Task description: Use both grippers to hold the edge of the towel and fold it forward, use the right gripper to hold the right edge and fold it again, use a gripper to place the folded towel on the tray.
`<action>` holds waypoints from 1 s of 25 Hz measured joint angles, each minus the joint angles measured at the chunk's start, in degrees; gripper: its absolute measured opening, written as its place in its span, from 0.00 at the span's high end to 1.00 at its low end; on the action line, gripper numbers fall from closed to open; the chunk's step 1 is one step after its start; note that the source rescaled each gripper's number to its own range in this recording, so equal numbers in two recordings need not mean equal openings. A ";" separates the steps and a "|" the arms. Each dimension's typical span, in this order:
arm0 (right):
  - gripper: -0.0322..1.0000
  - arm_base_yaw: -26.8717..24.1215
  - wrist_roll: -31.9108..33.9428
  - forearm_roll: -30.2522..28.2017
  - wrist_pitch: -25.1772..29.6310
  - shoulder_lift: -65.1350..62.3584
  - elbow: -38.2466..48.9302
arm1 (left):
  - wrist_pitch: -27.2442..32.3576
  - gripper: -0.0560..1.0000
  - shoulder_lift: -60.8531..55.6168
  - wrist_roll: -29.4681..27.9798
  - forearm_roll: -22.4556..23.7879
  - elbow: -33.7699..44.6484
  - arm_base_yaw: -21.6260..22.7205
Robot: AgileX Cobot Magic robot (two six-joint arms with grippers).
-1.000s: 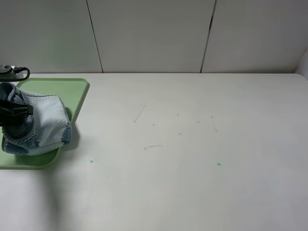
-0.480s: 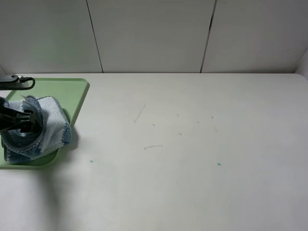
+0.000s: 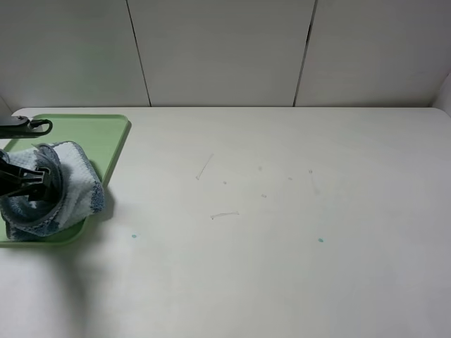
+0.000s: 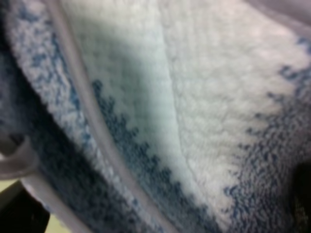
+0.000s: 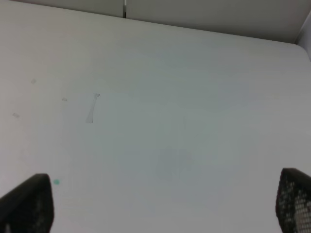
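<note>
Your left gripper (image 3: pixel 32 179) has opened wide after lowering, so it has just released the bunched striped towel (image 3: pixel 60 193) onto the green tray (image 3: pixel 106 137). Your right gripper (image 5: pixel 160 208) is hanging spread over the bare table (image 3: pixel 282 211).

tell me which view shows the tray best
The exterior high view: the tray shows as a green rectangle at the table's left edge, with the towel bunched on it. The left wrist view is filled by towel, with only a pale sliver that may be tray. The right wrist view shows none.
</note>
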 joint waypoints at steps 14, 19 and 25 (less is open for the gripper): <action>0.00 0.00 0.00 0.00 0.00 0.00 0.00 | 2.52 0.00 -4.03 0.00 4.54 -0.92 5.66; 0.00 0.00 0.00 0.00 0.00 0.00 0.00 | 5.37 0.00 -6.67 0.00 7.92 -1.09 8.90; 0.00 0.00 0.00 0.00 0.00 0.00 0.00 | 7.82 0.00 -8.74 0.00 8.55 -1.67 9.91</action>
